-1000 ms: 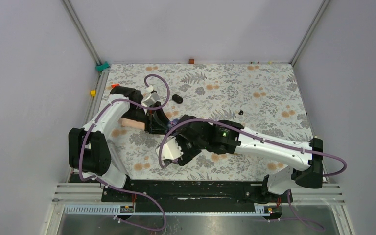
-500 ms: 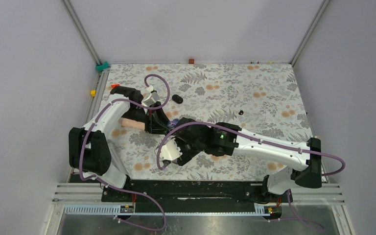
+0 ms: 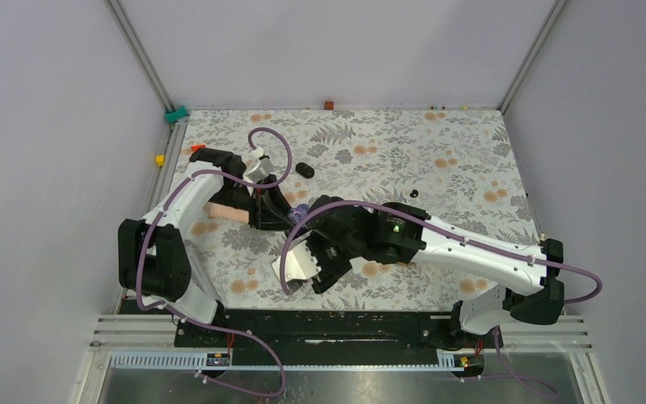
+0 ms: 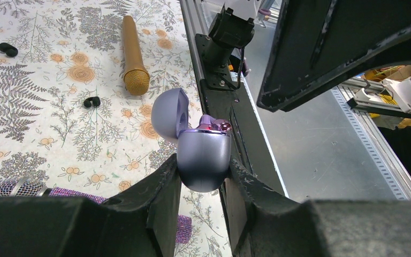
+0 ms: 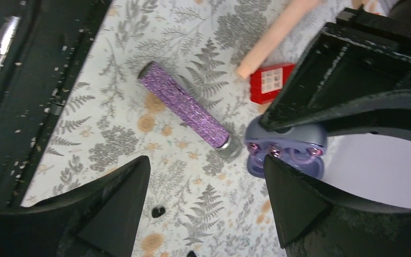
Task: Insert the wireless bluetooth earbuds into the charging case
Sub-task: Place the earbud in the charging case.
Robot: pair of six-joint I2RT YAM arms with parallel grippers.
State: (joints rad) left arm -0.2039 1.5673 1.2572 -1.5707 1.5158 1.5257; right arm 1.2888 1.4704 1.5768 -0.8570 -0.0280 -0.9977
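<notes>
No text can be read; the white label (image 5: 271, 80) on the red block (image 5: 256, 89) is blurred.

Left claw (image 4: 203, 166) clamped narrow, left arm stretched forward; right claw (image 5: 206, 168) spread wide, right arm reaching across leftward.

Item: one table (image 3: 471, 151), floral cover. On it I count, clocked from its centre in the top view:
- black oval capsule (image 3: 304, 170), 11 o'clock
- tiny black earbud (image 3: 414, 194), 3 o'clock
- peach microphone handle (image 3: 223, 212), 9 o'clock

My left wrist view adds a gold microphone (image 4: 134, 53), with a second earbud (image 4: 91, 101) at 8 o'clock of its head. My right wrist view adds a purple glitter microphone (image 5: 184, 110) and a red block (image 5: 270, 83), which is just beside the peach handle's end.
</notes>
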